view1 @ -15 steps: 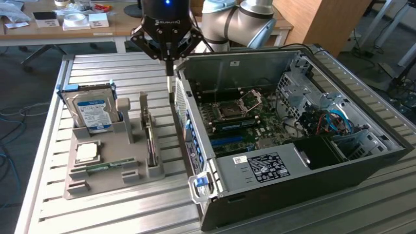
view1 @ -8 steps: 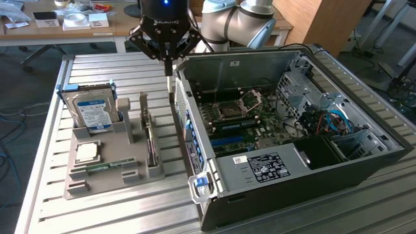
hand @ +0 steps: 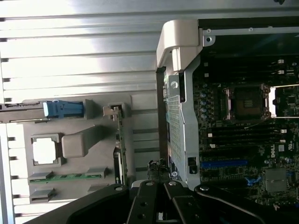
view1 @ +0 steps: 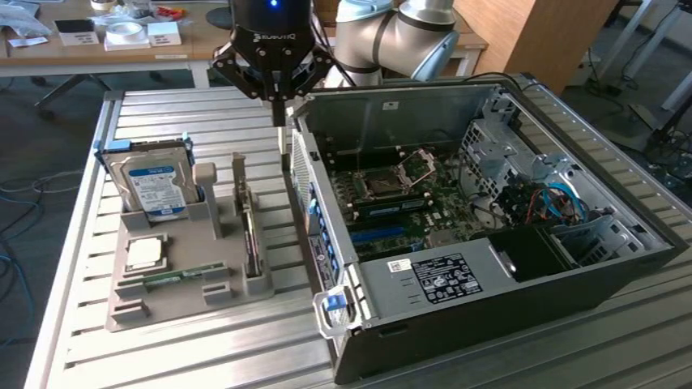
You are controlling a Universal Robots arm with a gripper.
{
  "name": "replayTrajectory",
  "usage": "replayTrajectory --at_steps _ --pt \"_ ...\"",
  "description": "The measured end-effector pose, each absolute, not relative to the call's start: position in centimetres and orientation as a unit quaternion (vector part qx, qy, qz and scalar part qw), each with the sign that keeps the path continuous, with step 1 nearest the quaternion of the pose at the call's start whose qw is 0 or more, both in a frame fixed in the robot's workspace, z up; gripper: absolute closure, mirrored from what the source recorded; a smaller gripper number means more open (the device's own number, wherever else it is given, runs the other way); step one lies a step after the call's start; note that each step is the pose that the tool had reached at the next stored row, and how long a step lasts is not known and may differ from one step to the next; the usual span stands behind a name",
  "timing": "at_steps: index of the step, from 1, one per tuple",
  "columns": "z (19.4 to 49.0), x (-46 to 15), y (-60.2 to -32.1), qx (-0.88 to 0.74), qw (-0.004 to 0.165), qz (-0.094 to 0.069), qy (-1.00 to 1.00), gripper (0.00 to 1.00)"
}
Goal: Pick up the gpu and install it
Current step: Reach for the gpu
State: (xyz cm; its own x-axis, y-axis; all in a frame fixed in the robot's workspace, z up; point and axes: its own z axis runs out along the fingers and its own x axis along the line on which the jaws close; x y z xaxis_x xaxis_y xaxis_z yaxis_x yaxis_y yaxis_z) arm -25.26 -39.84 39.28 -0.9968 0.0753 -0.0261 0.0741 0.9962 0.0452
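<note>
The gpu is a thin dark card standing on edge in a slot of the grey holder. Its silver bracket end points toward the far side of the table. In the wrist view the gpu appears as a narrow strip next to the computer case wall. My gripper hangs above the table by the case's far corner, behind and above the card and apart from it. Its fingers are shut together with nothing between them. The motherboard lies exposed inside the case, with a blue slot on it.
The holder also carries a blue-labelled hard drive, a square processor and a green RAM stick. The open black computer case stands at the exterior view's right on the slatted metal table. A cluttered desk stands behind.
</note>
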Motion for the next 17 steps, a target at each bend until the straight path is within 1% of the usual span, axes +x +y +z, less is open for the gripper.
replayTrajectory --at_steps 17 --pt "39.28 -25.67 -39.81 0.037 0.014 0.022 0.999 0.89"
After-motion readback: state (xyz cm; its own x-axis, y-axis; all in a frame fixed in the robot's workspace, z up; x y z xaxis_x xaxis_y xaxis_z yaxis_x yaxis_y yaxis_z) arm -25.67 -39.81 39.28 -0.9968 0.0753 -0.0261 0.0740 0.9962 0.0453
